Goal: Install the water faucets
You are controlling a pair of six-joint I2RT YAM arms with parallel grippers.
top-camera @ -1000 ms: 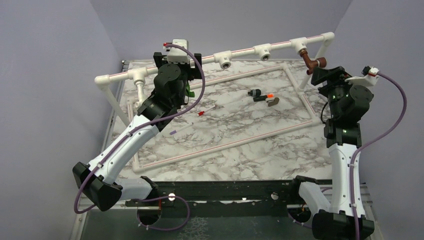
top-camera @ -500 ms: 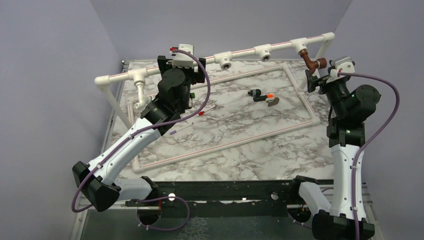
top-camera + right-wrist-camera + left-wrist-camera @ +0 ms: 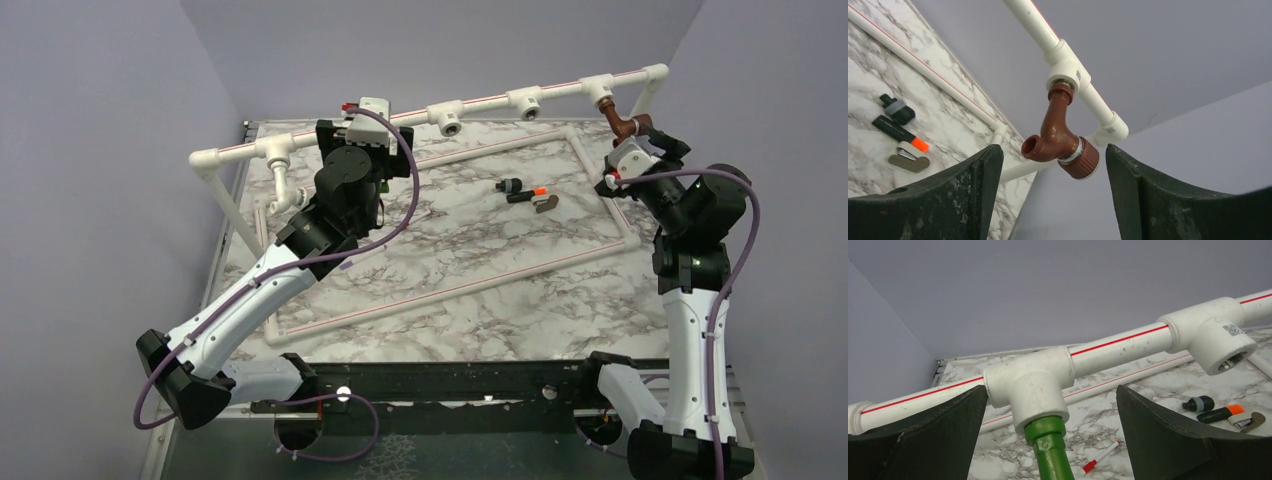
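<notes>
Water faucets, 3 of them, all sitting in the raised white plastic pipe frame (image 3: 488, 101). Bright green plastic faucet (image 3: 1049, 450): hanging stem-up in the mouth of a white T-fitting (image 3: 1030, 385), in the left wrist view. Reddish-brown copper-coloured faucet (image 3: 1058, 137): hanging likewise from the T-fitting (image 3: 1068, 75) near the frame's right corner, with its bent spout below.

Left gripper (image 3: 1050, 395): standing spread, 1 dark finger on each side of the green stem, touching neither it nor the fitting. Right gripper (image 3: 1053, 152): also gaping wide, bracketing the copper body with clear gaps on both sides.

Judging the step as either lining up for a tightening turn or letting go after seating; unable to tell which from here.

If tightening:
- centring the fingers on the faucet body before closing
- pinching squarely just below the fitting
- rotating about the stem's own axis
- avoiding any sideways pull, probably enough to flex the light frame or cross the threads

Not showing thread depth on any faucet, so checking seating by resistance rather than by sight.
</notes>
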